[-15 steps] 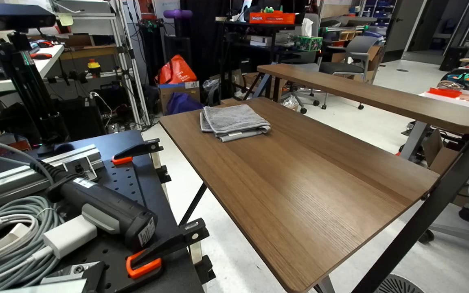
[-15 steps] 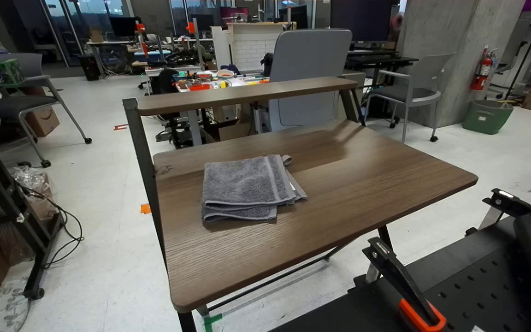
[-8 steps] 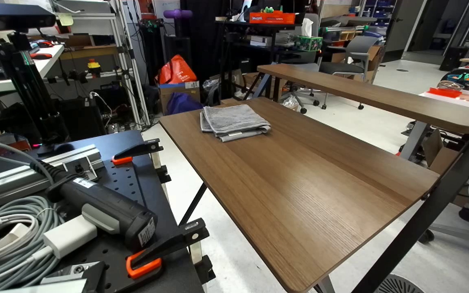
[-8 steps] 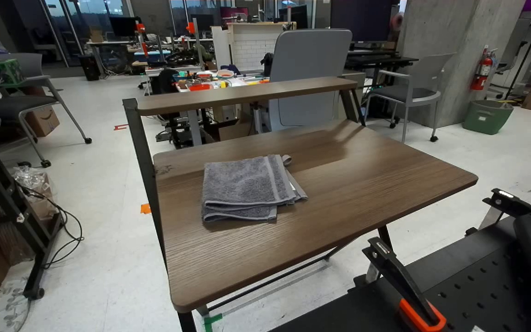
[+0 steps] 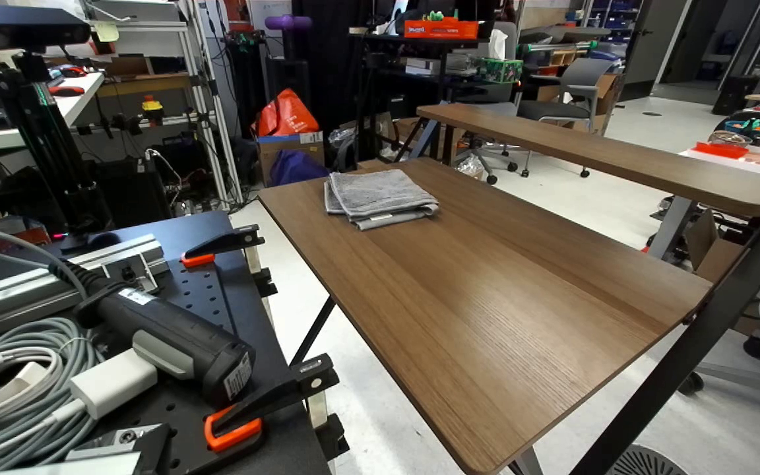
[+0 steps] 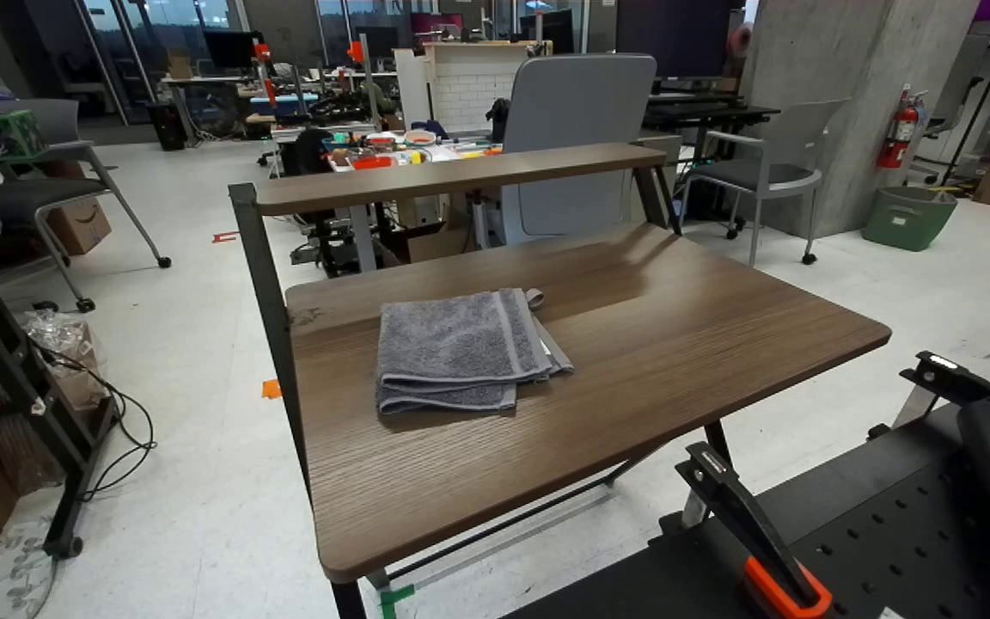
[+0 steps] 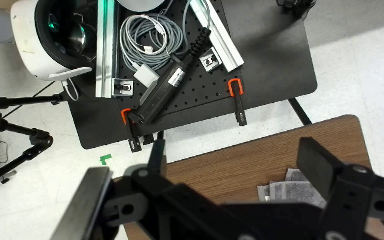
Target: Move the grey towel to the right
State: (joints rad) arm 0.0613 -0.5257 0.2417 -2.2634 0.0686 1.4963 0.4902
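Brown wood-grain rectangular tabletop [image 6: 650,352]: near one short end lies a folded grey cloth towel [image 6: 459,346], presumably awaiting its rightward move. Black two-fingered gripper [image 7: 233,150], wrist view: jaws spread wide, holding nothing, likely so set to admit the towel's layered edge.

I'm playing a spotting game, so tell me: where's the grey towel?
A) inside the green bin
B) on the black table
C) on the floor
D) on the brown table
D, because in both exterior views the grey towel lies folded on the brown table.
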